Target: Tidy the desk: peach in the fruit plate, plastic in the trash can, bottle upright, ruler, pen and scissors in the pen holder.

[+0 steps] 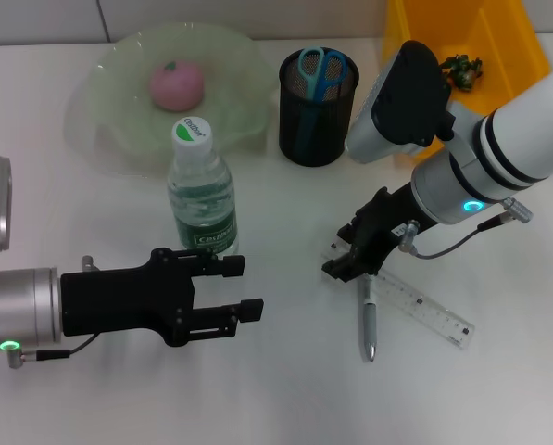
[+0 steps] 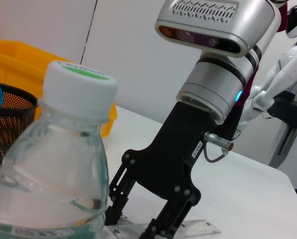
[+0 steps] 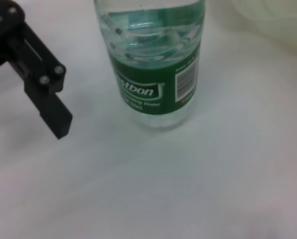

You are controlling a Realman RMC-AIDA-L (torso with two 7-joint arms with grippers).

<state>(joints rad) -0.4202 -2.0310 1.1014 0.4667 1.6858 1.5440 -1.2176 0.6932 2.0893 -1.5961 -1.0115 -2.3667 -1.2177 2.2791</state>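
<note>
On the desk point(image 1: 498, 389), we note:
Peach point(image 1: 176, 84): we see it lying in the plate point(image 1: 100, 102), at the far left.
Bottle point(image 1: 202, 190): it stands upright just before the plate, white cap up, green label facing us; the right wrist view shows its base point(image 3: 155, 89) planted on the desk.
Holder point(image 1: 318, 111): black mesh, right of the plate; we see the blue-handled scissors point(image 1: 320, 69) standing in it.
Ruler point(image 1: 415, 301): clear, flat on the desk right of centre, running slantwise.
Pen point(image 1: 369, 320): silver, flat on the desk, its upper end past the ruler's near edge.
Right gripper point(image 1: 350, 260): we find it low over the ruler's far end, pointing down; in the left wrist view its fingers point(image 2: 160, 221) stand apart, tips at the ruler, nothing held.
Left gripper point(image 1: 244, 289): it hangs near the desk just before the bottle, fingers spread wide, holding nothing; we see one finger point(image 3: 51, 107) beside the bottle, apart from it.
Bin point(image 1: 508, 37): yellow, far right, behind the right arm.
</note>
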